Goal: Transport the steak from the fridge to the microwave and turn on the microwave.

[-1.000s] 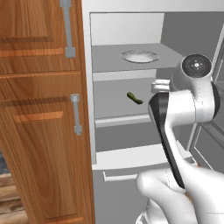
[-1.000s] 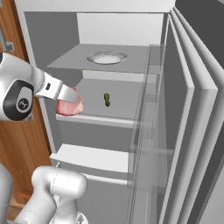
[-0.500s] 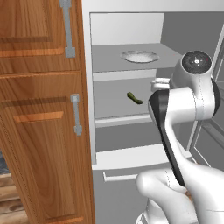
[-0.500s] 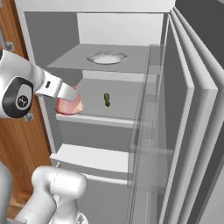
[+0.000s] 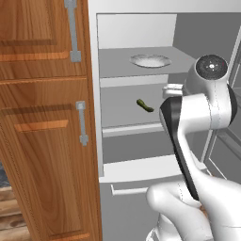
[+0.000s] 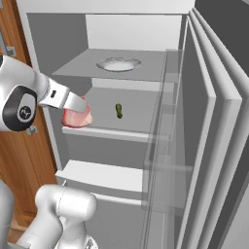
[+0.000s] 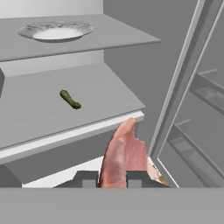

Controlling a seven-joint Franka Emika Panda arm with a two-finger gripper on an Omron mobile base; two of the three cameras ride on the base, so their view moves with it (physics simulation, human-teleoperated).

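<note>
The steak, a pink-red slab, stands on edge between my two dark fingertips in the hand view. My gripper is shut on it. In the right base view the steak hangs at the front left edge of the fridge's middle shelf, under my white hand. The fridge stands open, its door swung to the right. The microwave is out of view.
A small dark green pickle lies on the middle shelf, and a white plate sits on the shelf above. Brown wooden cabinets with metal handles flank the fridge on the left. The door's shelves are close on the right.
The hand has hardly moved, with the steak held; the steak is still near the shelf's front edge.
</note>
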